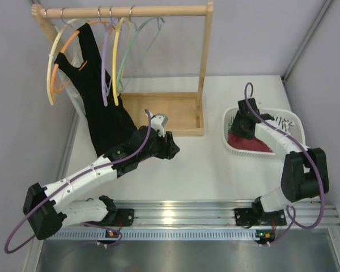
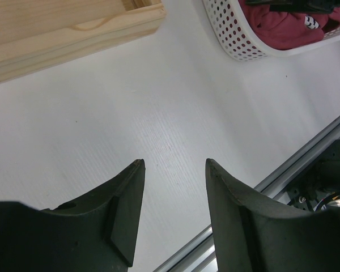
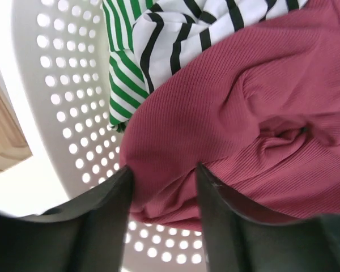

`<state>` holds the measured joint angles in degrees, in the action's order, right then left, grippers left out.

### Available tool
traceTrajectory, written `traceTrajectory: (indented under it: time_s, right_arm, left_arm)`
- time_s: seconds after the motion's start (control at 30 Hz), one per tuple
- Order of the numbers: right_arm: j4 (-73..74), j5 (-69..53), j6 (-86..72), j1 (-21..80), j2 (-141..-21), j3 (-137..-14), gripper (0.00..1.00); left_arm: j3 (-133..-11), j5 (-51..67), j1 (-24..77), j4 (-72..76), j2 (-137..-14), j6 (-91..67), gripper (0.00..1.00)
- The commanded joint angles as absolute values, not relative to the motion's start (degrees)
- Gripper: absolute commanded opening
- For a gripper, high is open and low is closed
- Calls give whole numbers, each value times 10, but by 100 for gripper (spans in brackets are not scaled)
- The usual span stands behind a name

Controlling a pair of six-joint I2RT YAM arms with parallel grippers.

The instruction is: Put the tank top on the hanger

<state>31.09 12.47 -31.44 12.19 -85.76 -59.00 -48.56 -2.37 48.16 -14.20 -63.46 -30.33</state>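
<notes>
The maroon tank top [image 1: 246,143] lies bunched in a white perforated basket [image 1: 229,141] at the right. My right gripper [image 1: 242,128] is down in the basket; in the right wrist view it [image 3: 163,170] is open, its fingers pressed into the tank top [image 3: 243,113] with a fold of the fabric between them. The lavender hanger [image 1: 103,68] hangs on the wooden rack at the back left, beside a yellow one. My left gripper [image 1: 170,146] is open and empty above the table's middle, seen too in the left wrist view [image 2: 174,161].
A black garment [image 1: 102,113] hangs on an orange hanger. Yellow [image 1: 118,56] and pale green [image 1: 129,54] hangers hang next to it. The rack's wooden base tray [image 1: 164,110] lies behind my left gripper. A black-and-white striped cloth [image 3: 181,28] and a green striped cloth [image 3: 122,73] share the basket.
</notes>
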Motion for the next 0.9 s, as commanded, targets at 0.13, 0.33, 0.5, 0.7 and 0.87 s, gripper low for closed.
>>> traceTrajectory:
  time_s: [0.13, 0.33, 0.5, 0.7, 0.87]
  right_arm:
    - [286, 139, -314, 111, -834, -584, 12]
    - [357, 128, -285, 112, -762, -662, 0]
    - [431, 100, -246, 132, -685, -798, 0]
    - [497, 100, -228, 199, -672, -964, 0]
    - [504, 80, -237, 255, -673, -1054, 0]
  left_arm:
    - [-488, -17, 483, -143, -622, -304, 52]
    - [-486, -20, 483, -149, -602, -306, 52]
    - [-490, -27, 483, -151, -584, -304, 53]
    - [-509, -25, 483, -149, -574, -302, 53]
    - [-521, -32, 483, -152, -553, -301, 53]
